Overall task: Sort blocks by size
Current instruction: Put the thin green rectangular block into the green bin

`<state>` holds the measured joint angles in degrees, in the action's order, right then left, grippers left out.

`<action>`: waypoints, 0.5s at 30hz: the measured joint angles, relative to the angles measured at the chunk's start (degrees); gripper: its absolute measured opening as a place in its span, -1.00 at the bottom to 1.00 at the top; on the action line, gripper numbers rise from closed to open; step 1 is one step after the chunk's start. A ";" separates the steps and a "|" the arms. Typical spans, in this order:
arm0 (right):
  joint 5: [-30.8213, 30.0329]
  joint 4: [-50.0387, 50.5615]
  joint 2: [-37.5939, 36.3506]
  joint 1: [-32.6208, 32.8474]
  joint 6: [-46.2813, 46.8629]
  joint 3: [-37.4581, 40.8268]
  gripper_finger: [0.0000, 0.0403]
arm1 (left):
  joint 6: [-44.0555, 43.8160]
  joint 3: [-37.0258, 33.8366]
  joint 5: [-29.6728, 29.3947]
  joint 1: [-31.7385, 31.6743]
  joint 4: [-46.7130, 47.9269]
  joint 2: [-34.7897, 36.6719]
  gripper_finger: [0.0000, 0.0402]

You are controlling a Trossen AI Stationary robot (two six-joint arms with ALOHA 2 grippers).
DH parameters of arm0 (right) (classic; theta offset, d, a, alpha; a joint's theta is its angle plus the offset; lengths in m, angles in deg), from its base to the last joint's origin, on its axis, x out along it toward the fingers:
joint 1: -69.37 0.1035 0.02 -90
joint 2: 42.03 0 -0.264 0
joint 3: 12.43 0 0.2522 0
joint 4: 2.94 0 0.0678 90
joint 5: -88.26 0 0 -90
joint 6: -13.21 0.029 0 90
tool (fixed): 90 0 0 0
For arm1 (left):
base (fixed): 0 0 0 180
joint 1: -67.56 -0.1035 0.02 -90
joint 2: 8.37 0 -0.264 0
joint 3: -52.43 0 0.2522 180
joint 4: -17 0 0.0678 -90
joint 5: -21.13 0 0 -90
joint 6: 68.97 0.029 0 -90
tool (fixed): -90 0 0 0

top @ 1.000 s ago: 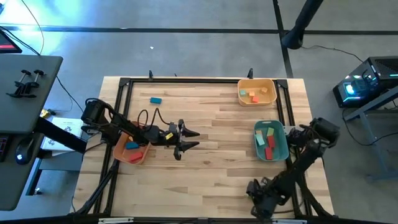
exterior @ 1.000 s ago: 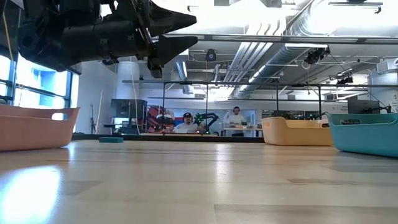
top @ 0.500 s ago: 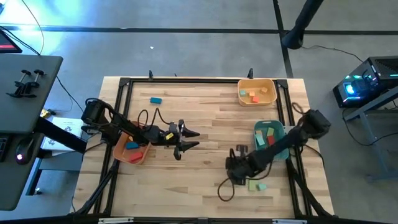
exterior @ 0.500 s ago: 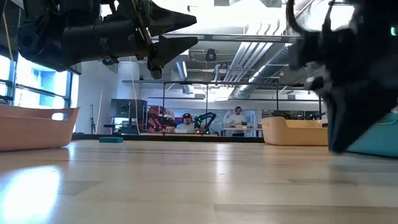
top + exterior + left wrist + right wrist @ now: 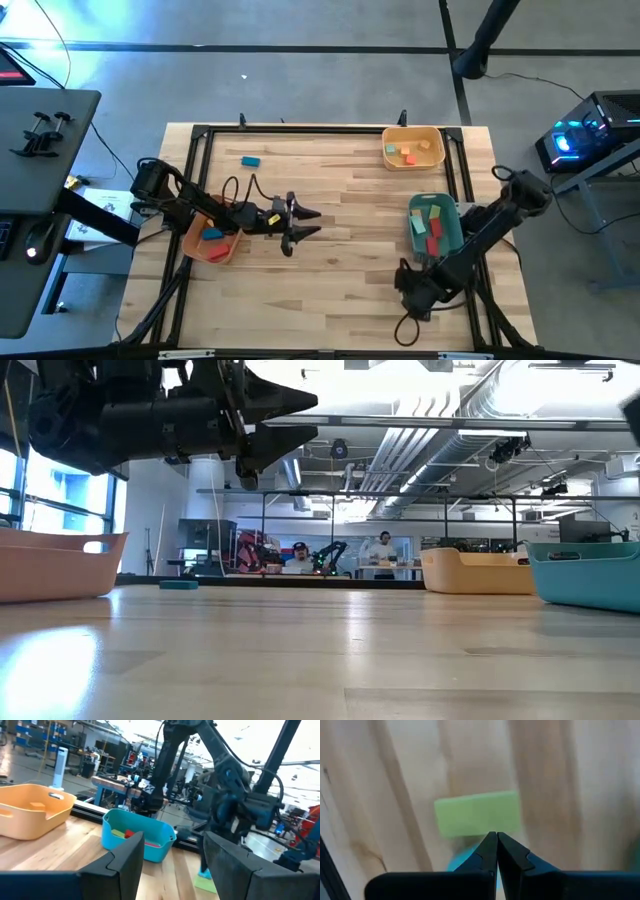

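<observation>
In the high view, the left gripper (image 5: 303,224) is being held open and empty at the centre left of the frame, while most blocks (image 5: 429,222) are being kept in the bins. In the right wrist view, the right gripper (image 5: 496,840) is being held fully closed on nothing above a light green block (image 5: 477,813) at the frame centre. This block is being judged light, stiff and smooth, best taken across its two long sides.

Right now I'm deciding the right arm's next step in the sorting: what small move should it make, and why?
Probably open the right gripper first. Its fingers are pressed shut, pointing down at a light green block lying flat on the wooden table, with a teal block just beside it. Nothing is between the fingers, so they would need to spread before lowering around the green block.
</observation>
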<state>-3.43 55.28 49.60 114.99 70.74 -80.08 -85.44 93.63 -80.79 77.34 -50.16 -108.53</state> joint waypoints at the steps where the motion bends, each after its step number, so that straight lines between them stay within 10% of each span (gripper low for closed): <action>1: 0.41 -2.42 0.19 0.16 0.02 1.24 -0.98 | 0.00 0.02 -0.47 0.00 0.03 -0.01 -0.04; 15: -5.85 -18.79 -0.17 -8.21 -9.36 10.82 -0.98 | 0.07 0.02 -3.60 0.00 0.17 -0.02 -0.04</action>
<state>-9.28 36.49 49.43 106.78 61.39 -69.27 -85.37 93.65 -84.39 77.34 -49.99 -108.55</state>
